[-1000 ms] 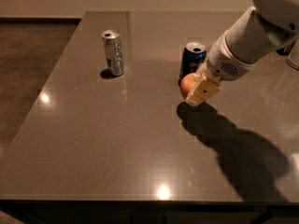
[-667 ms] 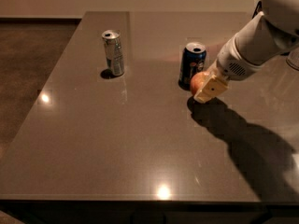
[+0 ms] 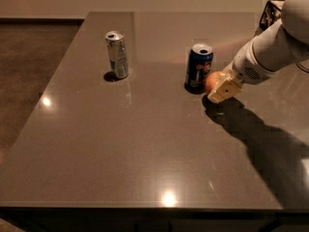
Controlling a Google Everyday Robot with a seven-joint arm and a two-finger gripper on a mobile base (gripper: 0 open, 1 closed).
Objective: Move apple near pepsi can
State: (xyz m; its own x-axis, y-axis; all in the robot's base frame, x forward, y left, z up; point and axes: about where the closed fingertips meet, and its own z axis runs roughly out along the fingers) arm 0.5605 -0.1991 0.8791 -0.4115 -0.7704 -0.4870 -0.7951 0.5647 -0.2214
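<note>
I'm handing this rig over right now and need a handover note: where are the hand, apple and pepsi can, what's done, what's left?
The hand is closed on the apple, low at the table.
The pepsi can stands upright, close beside the apple. The silver can stands well apart.
Done: apple brought next to the pepsi can.
Left: release and pull back. I cannot tell whether the apple rests on the table.

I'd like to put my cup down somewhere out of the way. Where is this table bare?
The whole near half of the table is bare, as is the stretch between the silver can and the pepsi can. It is crowded just beside the pepsi can, where the apple and the gripper sit.
</note>
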